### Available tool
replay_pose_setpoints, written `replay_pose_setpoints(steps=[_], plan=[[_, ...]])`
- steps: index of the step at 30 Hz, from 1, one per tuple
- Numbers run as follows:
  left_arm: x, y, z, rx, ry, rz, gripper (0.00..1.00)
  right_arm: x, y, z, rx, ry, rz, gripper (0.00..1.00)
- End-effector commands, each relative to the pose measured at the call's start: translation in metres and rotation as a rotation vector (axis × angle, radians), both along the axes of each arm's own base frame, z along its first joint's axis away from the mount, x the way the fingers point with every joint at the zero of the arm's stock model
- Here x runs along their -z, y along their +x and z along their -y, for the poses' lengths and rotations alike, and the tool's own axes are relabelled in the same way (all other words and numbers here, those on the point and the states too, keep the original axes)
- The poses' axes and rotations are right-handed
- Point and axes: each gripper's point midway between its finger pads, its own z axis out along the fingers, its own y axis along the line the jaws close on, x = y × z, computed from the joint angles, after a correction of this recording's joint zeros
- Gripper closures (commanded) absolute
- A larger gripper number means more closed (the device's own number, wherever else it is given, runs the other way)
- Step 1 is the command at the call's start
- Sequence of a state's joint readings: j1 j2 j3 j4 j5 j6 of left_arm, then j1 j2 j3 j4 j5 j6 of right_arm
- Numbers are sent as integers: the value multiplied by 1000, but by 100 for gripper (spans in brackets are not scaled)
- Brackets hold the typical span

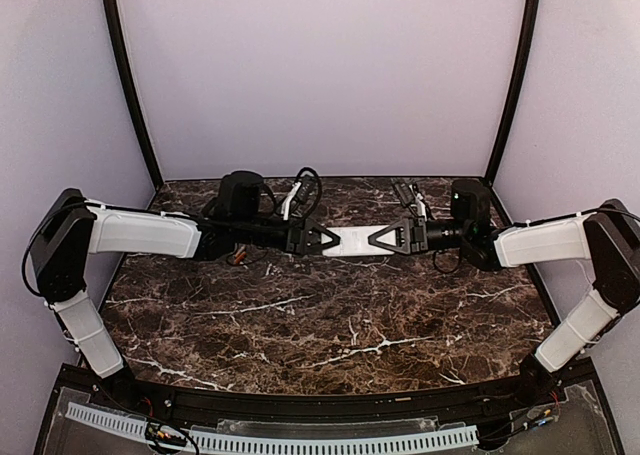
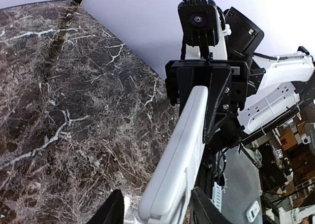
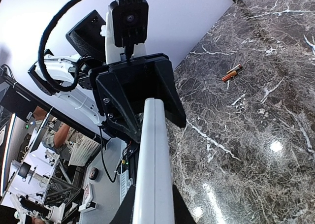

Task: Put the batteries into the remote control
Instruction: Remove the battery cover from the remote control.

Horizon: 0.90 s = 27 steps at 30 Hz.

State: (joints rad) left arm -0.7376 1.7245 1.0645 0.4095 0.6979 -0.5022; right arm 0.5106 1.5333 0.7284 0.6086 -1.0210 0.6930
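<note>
The white remote control (image 1: 353,240) hangs level above the back of the marble table, between my two grippers. My right gripper (image 1: 385,239) is shut on its right end; in the right wrist view the remote (image 3: 153,170) shows edge-on, both fingers tight against it. My left gripper (image 1: 322,239) straddles the left end. In the left wrist view the remote (image 2: 182,160) lies against the right finger (image 2: 206,213), and a gap of marble shows beside the left finger (image 2: 112,213). Two orange-red batteries (image 3: 231,74) lie side by side on the table, near my left arm (image 1: 237,258).
The marble table (image 1: 320,325) has purple walls behind and at both sides. Black cables (image 1: 300,190) loop over the wrists at the back. A black rail and a white cable chain (image 1: 300,437) run along the near edge.
</note>
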Motion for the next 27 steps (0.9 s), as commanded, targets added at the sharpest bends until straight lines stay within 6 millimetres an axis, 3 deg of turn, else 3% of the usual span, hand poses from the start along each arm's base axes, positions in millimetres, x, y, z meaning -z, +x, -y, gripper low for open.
replay_pose_setpoints(steps=[1, 6, 11, 19, 27], plan=[[-1, 4, -4, -23, 11, 21, 53, -10, -2, 0, 2, 16, 19, 100], [5, 8, -9, -54, 52, 29, 59, -9, 2, 2, 23, 8, 20, 100], [13, 14, -13, -93, 110, 27, 76, -9, 3, 5, 37, -8, 29, 100], [16, 14, -15, -98, 133, 19, 90, -5, 5, 6, 51, -24, 27, 100], [6, 10, -14, -79, 95, 40, 88, 3, 10, 8, 83, -61, 19, 100]])
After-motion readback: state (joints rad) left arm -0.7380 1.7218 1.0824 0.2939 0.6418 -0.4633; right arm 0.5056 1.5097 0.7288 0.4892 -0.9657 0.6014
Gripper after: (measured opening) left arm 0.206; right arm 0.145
